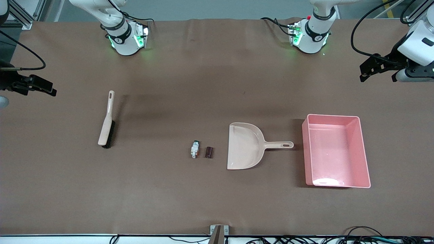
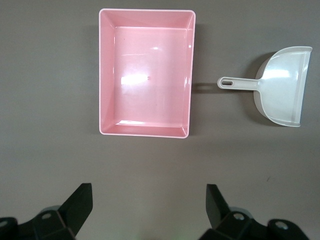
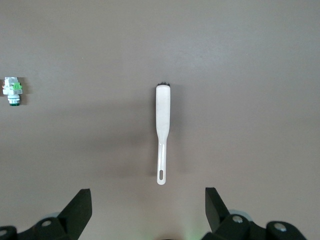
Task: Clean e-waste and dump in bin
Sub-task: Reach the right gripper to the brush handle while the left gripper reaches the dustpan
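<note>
The e-waste lies mid-table: a white component (image 1: 194, 149) with green marks and, beside it, a dark maroon cylinder (image 1: 209, 152). The white component (image 3: 12, 91) also shows in the right wrist view. The pink bin (image 1: 334, 152) (image 2: 147, 75) stands empty toward the left arm's end. My left gripper (image 1: 362, 73) (image 2: 148, 189) hangs open over bare table at that end, with nothing between its fingers. My right gripper (image 1: 52, 88) (image 3: 147, 192) hangs open and empty over bare table at the right arm's end.
A beige dustpan (image 1: 244, 145) (image 2: 285, 87) lies between the e-waste and the bin, its handle toward the bin. A beige brush (image 1: 107, 120) (image 3: 162, 125) with dark bristles lies toward the right arm's end. A metal bracket (image 1: 218, 232) and cables line the table's nearest edge.
</note>
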`<state>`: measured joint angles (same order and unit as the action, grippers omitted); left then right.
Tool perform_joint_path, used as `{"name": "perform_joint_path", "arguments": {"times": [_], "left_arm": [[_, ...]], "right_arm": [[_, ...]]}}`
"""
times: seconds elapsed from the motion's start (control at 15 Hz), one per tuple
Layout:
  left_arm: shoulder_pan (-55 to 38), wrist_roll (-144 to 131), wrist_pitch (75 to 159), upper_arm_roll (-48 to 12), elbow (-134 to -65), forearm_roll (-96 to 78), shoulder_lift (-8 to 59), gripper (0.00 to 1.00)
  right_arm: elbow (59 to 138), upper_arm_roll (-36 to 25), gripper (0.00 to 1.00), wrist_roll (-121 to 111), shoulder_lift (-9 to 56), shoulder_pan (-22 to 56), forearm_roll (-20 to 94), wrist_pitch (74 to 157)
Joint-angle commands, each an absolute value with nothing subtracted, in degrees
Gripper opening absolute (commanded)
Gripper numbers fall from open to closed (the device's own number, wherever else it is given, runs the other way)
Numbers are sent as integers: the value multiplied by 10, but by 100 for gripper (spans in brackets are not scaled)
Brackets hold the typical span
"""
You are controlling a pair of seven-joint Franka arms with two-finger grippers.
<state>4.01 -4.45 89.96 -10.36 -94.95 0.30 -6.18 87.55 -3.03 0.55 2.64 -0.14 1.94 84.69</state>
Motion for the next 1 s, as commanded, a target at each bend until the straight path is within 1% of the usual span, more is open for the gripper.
{"name": "perform_joint_path", "arguments": {"times": [0.0,0.53,0.8,0.94], "left_arm": [[41,-40,889,-106,-937,4,-57,100],[38,-35,892,-107,-933,0,-45,100],[7,-35,924,-121,-937,-2,-18,100],[-12,-33,944,-141,-939,-3,3,100]], "right_arm": [[893,-27,100,1,11,-6,30,853],[908,-28,100,1,11,-5,34,851],[961,-26,100,1,-13,10,35,875],[999,-26,100,5,-26,11,35,879]]}}
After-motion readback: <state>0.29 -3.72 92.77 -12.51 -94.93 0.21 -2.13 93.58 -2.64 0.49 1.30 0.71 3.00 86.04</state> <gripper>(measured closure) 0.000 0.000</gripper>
